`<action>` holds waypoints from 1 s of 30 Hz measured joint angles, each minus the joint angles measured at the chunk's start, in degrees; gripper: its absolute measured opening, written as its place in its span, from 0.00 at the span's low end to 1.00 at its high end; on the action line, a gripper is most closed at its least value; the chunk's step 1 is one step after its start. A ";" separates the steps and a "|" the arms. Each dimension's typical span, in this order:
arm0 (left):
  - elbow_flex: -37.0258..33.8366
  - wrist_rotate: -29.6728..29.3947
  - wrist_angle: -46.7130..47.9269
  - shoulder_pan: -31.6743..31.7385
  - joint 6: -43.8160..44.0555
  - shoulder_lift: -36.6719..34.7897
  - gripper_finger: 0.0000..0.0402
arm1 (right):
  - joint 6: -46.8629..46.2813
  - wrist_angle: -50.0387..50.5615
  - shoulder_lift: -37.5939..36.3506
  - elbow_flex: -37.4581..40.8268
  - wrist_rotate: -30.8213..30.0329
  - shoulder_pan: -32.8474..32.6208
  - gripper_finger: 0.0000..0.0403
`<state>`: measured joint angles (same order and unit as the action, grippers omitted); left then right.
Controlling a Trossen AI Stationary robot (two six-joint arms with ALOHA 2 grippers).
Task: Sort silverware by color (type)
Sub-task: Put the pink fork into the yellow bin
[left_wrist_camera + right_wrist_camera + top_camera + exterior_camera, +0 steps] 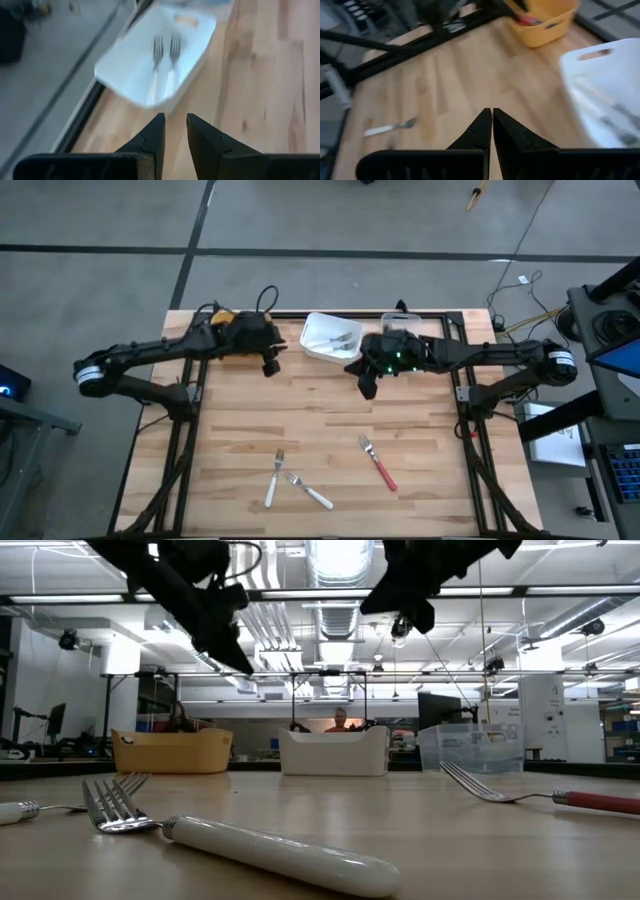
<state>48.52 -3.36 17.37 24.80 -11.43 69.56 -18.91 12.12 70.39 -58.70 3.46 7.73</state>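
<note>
The left gripper (174, 131) hung above the far part of the table (420, 480), near the white bin (325, 340). Its jaws stood a little apart, with a narrow gap between them, and they held nothing. The right gripper (492, 125) was over the table beside the same bin, its jaws pressed together and empty. Two white-handled forks (162, 62) lay side by side in the white bin. On the near part of the table lay two more white forks (290, 482) and one red fork (378, 463).
</note>
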 joint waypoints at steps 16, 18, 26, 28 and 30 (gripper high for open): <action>-9.64 -0.05 -14.51 -5.99 8.76 -4.24 0.15 | -10.71 14.46 7.81 -7.60 -0.03 -14.29 0.02; -10.27 -0.04 -16.81 -7.73 9.00 -4.24 0.15 | -6.03 21.52 10.47 -10.05 0.49 -16.51 0.02; -8.86 -0.08 -19.82 -13.51 10.07 -4.27 0.15 | 2.55 39.60 20.86 -16.10 0.79 -22.21 0.02; -8.39 -0.07 -19.72 -14.76 10.07 -4.33 0.15 | 3.11 39.69 23.35 -16.84 0.59 -22.95 0.02; -8.11 -0.08 -19.65 -15.84 10.07 -4.33 0.15 | 3.95 39.76 25.41 -17.47 0.59 -23.48 0.03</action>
<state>40.42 -3.43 -2.28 8.96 -1.37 65.23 -14.97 51.88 95.80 -76.17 4.05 -15.74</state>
